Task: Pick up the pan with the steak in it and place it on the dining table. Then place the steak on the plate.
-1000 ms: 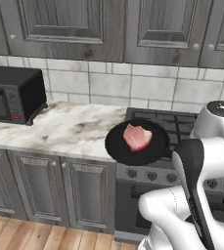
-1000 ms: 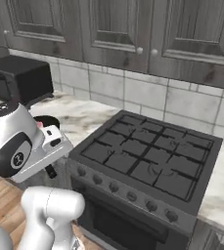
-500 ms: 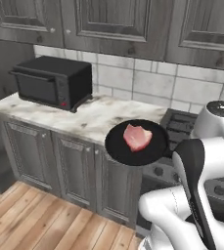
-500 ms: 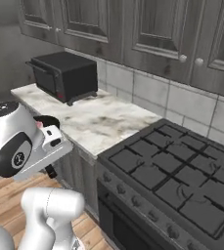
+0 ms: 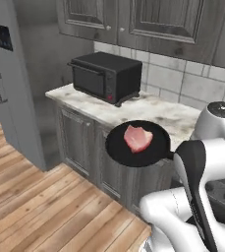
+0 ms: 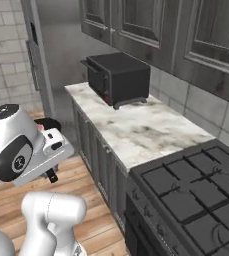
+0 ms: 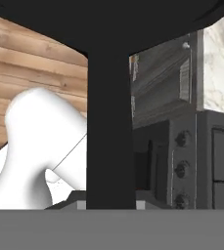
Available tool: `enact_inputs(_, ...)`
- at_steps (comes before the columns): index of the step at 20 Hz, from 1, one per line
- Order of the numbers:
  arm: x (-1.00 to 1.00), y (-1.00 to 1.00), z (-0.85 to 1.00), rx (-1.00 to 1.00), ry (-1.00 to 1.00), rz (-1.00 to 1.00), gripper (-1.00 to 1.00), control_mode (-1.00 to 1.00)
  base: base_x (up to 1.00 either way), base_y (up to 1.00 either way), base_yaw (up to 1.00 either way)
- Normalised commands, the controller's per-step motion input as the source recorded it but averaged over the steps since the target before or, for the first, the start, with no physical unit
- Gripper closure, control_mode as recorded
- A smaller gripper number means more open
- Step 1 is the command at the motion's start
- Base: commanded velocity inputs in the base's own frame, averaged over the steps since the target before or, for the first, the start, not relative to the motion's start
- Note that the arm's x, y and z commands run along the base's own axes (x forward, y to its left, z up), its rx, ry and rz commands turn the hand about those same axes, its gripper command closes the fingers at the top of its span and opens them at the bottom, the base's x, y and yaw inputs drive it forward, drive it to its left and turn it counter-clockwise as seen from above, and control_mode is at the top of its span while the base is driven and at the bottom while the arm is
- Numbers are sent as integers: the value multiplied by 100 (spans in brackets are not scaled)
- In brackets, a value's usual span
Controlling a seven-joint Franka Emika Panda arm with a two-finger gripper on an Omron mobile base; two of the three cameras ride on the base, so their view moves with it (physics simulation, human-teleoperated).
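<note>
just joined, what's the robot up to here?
The arm is carrying the pan by its handle, with the end effector shut on it. The steak sits in the middle of the pan, held out in front of the counter near the toaster oven. No dining table or plate in sight.

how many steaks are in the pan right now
1: a single steak lies near the middle of the pan, which is held above the wood floor in front of the counter. Nothing else is in the pan.

White arm folded close over the base, jaws clamped on the pan [image 5: 138, 144] handle, held level
</note>
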Motion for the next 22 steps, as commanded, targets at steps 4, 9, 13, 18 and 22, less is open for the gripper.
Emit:
enact_inputs(4,0,0,0,0,0,0,100,100,-3,0,50)
enact_inputs(9,0,0,0,0,0,0,100,100,-4,0,50)
enact_inputs(13,0,0,0,0,0,0,100,100,-4,0,50)
enact_inputs(18,0,0,0,0,0,0,100,100,-6,0,50)
enact_inputs(22,0,0,0,0,0,0,100,100,-10,0,49)
